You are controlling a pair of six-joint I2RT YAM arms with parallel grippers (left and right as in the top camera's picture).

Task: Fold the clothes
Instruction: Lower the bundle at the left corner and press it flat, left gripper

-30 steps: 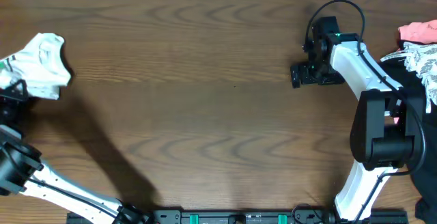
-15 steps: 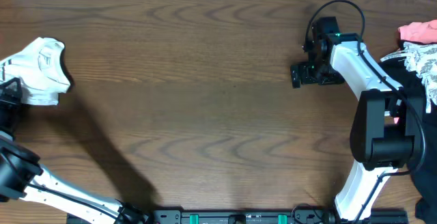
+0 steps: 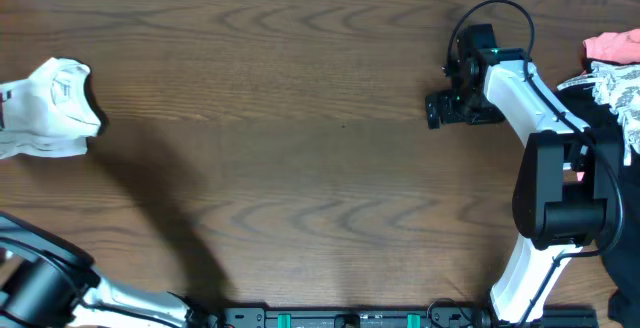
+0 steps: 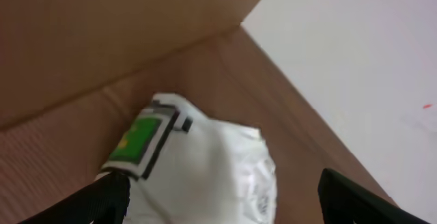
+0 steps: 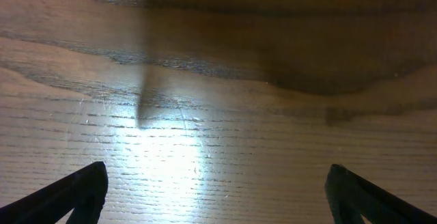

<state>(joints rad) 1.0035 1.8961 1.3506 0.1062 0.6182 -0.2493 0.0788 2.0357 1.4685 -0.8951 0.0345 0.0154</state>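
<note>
Dark wood-grain table (image 3: 300,138), pale strip along its far edge. White T-shirt (image 3: 52,108) lies bunched in a loose wad at the table's far left, green label (image 4: 140,138) facing up. Left gripper (image 4: 222,190) hangs over the wad, fingers spread wide and clamped on nothing. Right gripper (image 3: 452,108) sits back right, low over bare wood, fingers wide apart. Pink and white clothes pile (image 3: 612,63) at the right edge.

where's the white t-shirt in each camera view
Overhead: white T-shirt bundled at the far left edge, upper half.
Left wrist: white T-shirt lower centre, green label on its left.
Right wrist: not in it.
Shared landmark: the brown wood table.
</note>
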